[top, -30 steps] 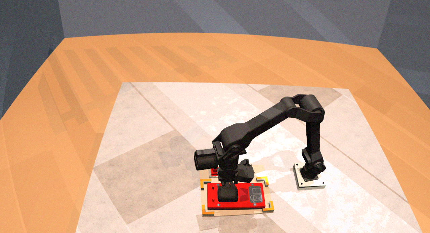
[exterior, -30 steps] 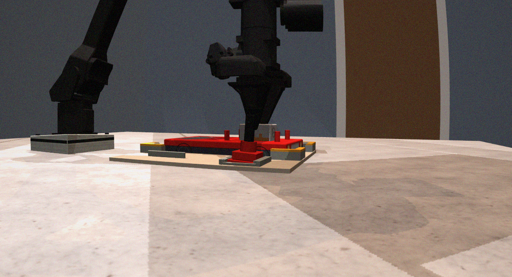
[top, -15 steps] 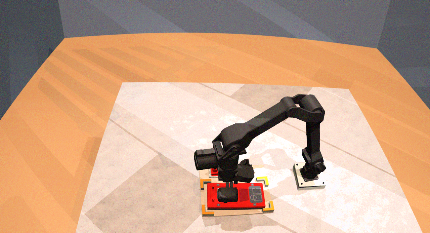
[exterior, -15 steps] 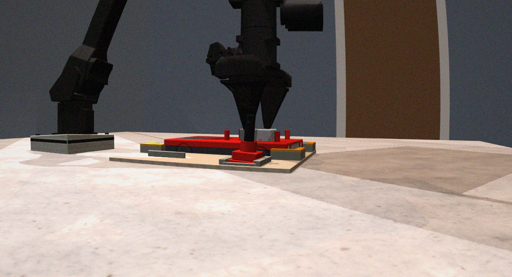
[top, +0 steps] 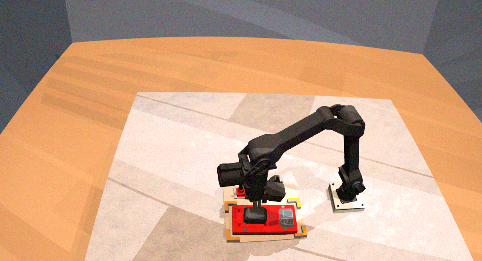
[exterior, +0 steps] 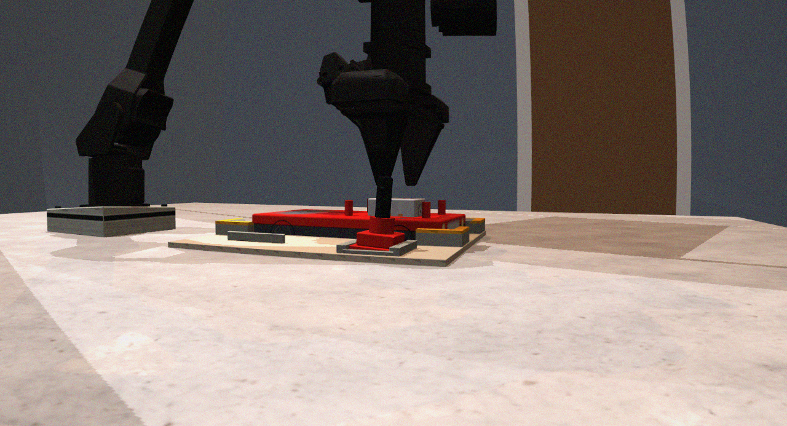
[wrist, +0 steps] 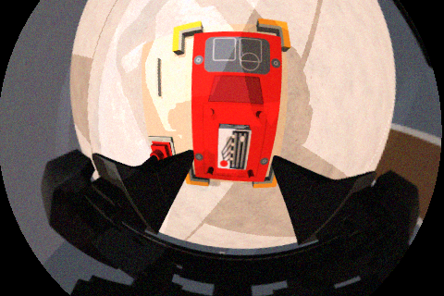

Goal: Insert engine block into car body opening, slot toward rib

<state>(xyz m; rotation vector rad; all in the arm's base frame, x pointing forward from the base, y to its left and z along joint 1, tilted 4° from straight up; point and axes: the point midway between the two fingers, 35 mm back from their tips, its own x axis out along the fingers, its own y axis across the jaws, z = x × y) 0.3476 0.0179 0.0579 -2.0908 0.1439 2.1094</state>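
The engine block (exterior: pixel 407 205) (wrist: pixel 234 141), a pale box with dark slots on top, sits in the opening of the red car body (top: pixel 273 228) (exterior: pixel 308 219) (wrist: pixel 203 88). In the exterior view it stands upright and level, its upper part above the red deck and its top about as high as the pegs around it. My gripper (exterior: pixel 397 182) (wrist: pixel 233 157) is open, its fingertips above the block, one on each side and apart from it. The wrist hides the block in the top view. The rib is not visible, and whether the block is fully down is unclear.
Corner brackets (top: pixel 299 233) (exterior: pixel 442 236) (wrist: pixel 178 39) surround the car body on a tan board (top: pixel 269 237) (exterior: pixel 308 247). Beside the body stand a red part (top: pixel 240 192) (exterior: pixel 379 239) (wrist: pixel 161 149) with an upright black stem and a low grey bar (exterior: pixel 256 236) (wrist: pixel 159 77).
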